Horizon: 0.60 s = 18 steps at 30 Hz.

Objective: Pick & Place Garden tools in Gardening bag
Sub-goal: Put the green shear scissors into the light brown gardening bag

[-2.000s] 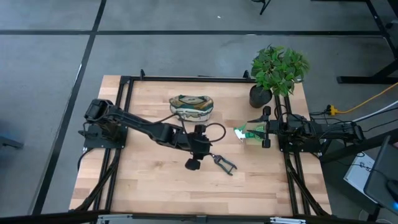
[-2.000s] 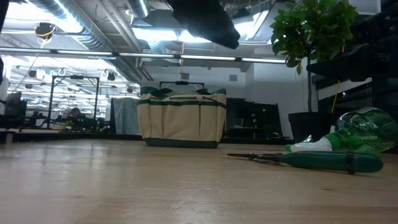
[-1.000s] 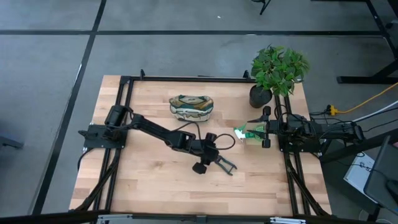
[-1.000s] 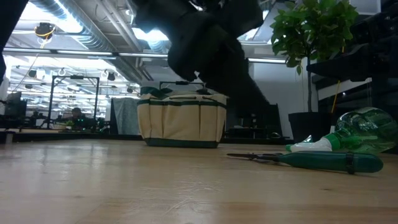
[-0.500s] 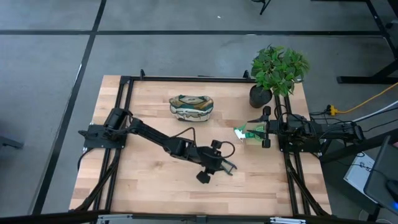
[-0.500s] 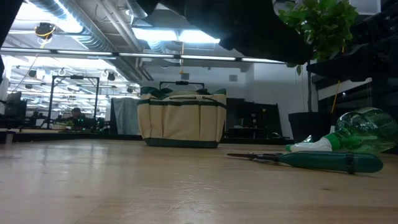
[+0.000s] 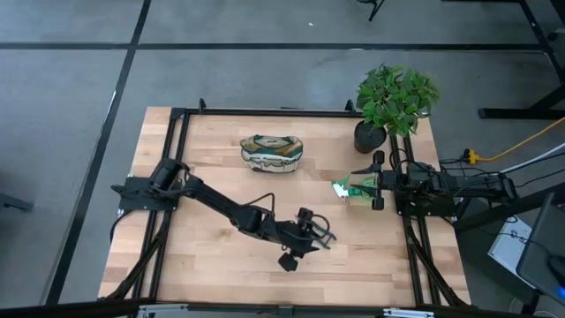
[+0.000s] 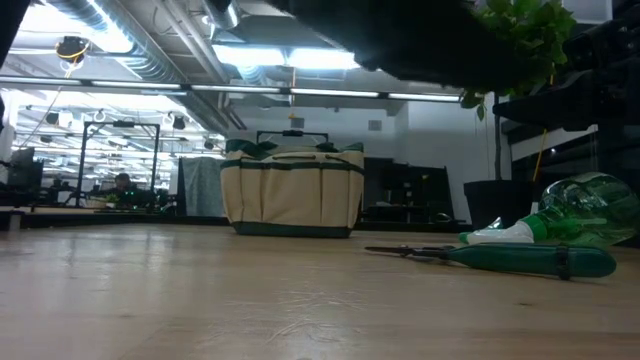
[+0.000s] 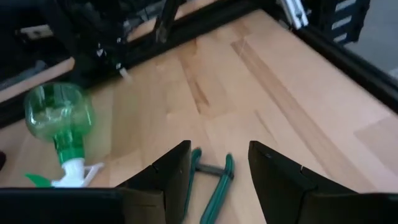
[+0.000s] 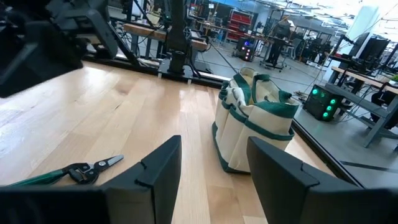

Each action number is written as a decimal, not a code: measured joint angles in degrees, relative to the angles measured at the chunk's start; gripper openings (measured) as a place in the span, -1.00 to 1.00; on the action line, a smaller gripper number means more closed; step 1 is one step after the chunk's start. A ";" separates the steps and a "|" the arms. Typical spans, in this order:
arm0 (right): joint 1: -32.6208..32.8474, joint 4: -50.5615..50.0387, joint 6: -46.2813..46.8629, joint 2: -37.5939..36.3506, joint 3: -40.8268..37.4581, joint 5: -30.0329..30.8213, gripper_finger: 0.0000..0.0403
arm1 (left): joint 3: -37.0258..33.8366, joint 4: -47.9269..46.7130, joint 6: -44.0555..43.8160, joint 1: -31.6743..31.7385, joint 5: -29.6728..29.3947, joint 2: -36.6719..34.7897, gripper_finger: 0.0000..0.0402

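The left arm stretches from the desk's left edge across toward the middle, and its left claw (image 7: 320, 236) hovers low over the pruning shears (image 7: 323, 237), which lie flat on the desk (image 7: 203, 177) between the centre and the near edge. From the left wrist view the two dark fingers (image 9: 171, 177) stand partly apart, with the green handles of the shears showing in the gap between them; the fingers do not close on anything.

The gardening bag (image 7: 272, 151) stands upright near the far edge of the desk, about midway along it, well apart from the shears. A green spray bottle (image 7: 350, 189) with a white nozzle lies on its side near the right edge, just in front of the right claw (image 7: 378, 181). The right arm rests at the right edge; its fingers (image 10: 158, 168) stand partly apart and hold nothing.

A potted plant (image 7: 395, 97) sits at the far right corner of the desk.
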 joint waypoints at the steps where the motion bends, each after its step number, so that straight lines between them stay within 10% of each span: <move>1: -0.02 0.00 0.00 -0.02 0.00 0.00 -0.08 | 0.08 1.27 0.09 0.00 -0.06 0.64 -0.22; 18: -0.02 0.02 0.00 0.00 0.00 -0.02 -0.08 | 0.02 4.18 -1.91 3.86 3.46 9.50 -0.22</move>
